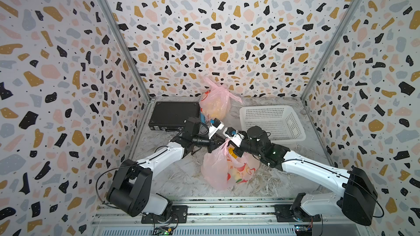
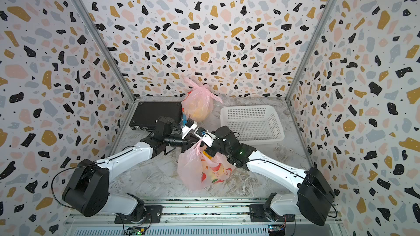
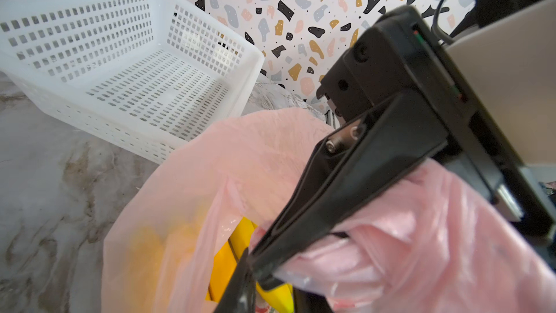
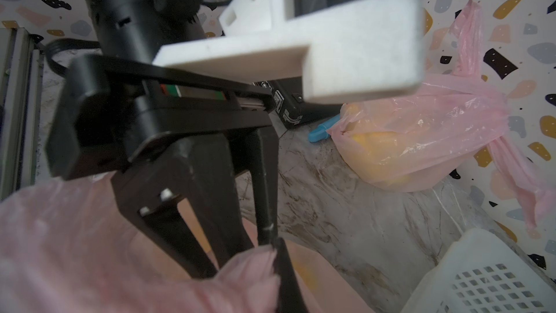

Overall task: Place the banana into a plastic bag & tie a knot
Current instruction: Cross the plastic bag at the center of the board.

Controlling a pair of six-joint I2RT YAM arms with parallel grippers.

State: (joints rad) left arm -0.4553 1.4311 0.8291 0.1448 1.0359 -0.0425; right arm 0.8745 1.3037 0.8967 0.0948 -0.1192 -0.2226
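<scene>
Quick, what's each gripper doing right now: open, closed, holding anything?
Left gripper: jaws nearly together at the near pink bag's handle; grip cannot be told.
Right gripper: closed, pinching that bag's bunched handle.

The plastic bag (image 1: 214, 171) bears a red printed character 开, rest illegible.

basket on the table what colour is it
White plastic basket with a grid of small holes, clearest in the left wrist view.
</scene>
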